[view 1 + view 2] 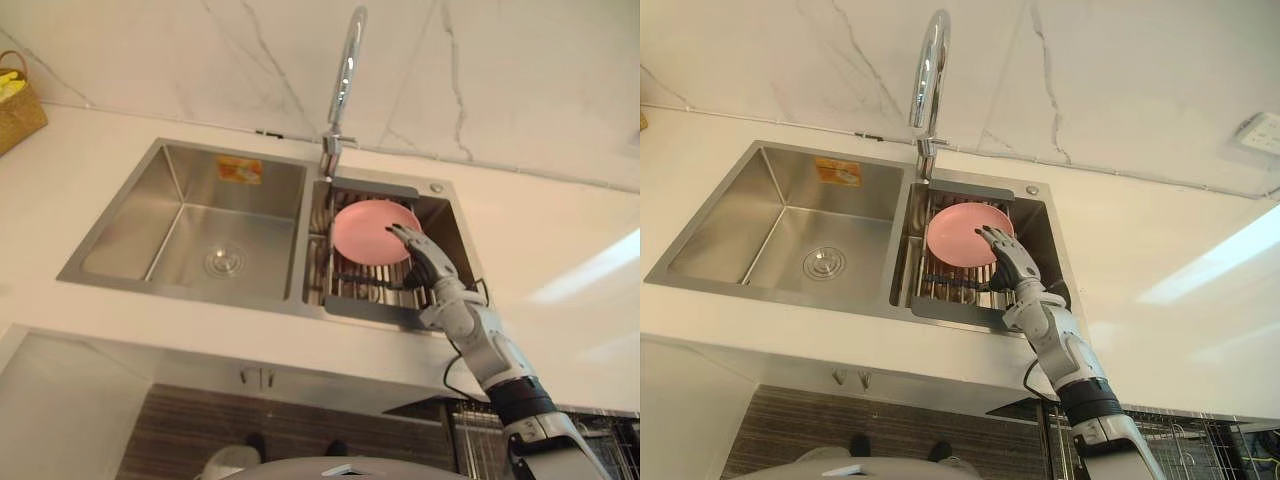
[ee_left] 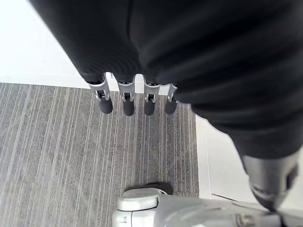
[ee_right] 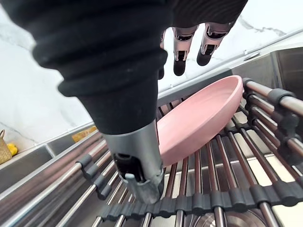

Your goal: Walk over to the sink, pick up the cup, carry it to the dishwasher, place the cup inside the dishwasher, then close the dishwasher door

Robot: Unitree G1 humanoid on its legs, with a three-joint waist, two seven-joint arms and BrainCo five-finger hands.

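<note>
While the right hand (image 1: 425,262), fingers straight and empty, hovers at the 4 o'clock rim of the pink dish (image 1: 368,232), that dish lies toward 10 o'clock.

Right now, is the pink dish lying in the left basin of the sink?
No, the pink dish leans on the bar rack in the right basin, just under the right hand.

Orange sticker (image 1: 239,169) on the sink (image 1: 130,225) wall; its print is unreadable.
</note>
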